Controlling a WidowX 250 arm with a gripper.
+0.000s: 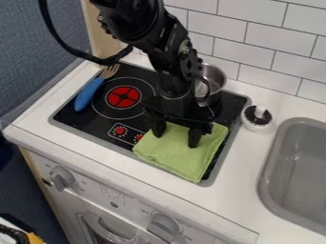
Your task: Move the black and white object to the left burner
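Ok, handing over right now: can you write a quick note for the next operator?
Pincer: open, at the green cloth, nothing held; can't tell if it touches.
Black and white object: on the counter, between stove and sink.
Left burner: blue-handled fork lies beside it.
Done: object not yet on the burner.
Left: grasp it, carry it across, set it down, probably best kept clear of the fork.
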